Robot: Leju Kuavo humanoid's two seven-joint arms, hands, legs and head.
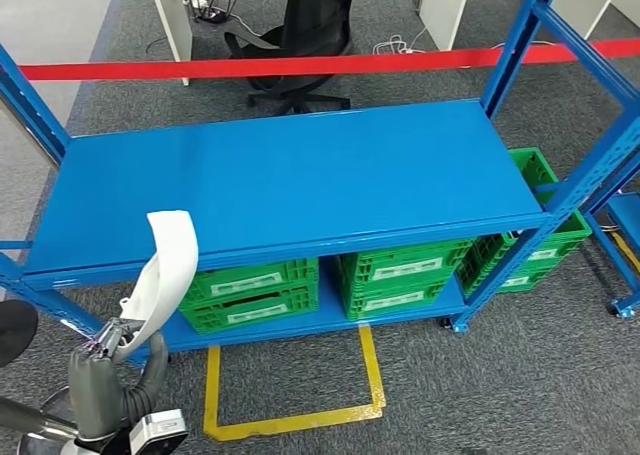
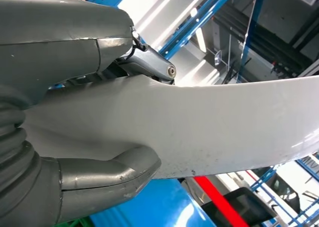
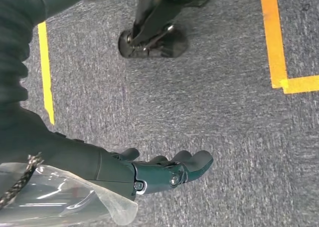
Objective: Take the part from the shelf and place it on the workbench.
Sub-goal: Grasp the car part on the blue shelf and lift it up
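Below the blue shelf [image 1: 287, 180] sit green crates [image 1: 253, 293], left hand [image 1: 98, 380] gripping the white part [image 1: 167, 265], right hand [image 3: 165, 172] spread.

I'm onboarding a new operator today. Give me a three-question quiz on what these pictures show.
1. True or false: the left hand grips the white curved part.
2. What colour are the crates under the blue shelf? A red, B green, C yellow.
3. Fill in: the right hand hangs above the grey carpet, holding ____.

Key: 1 true. 2 B. 3 nothing.
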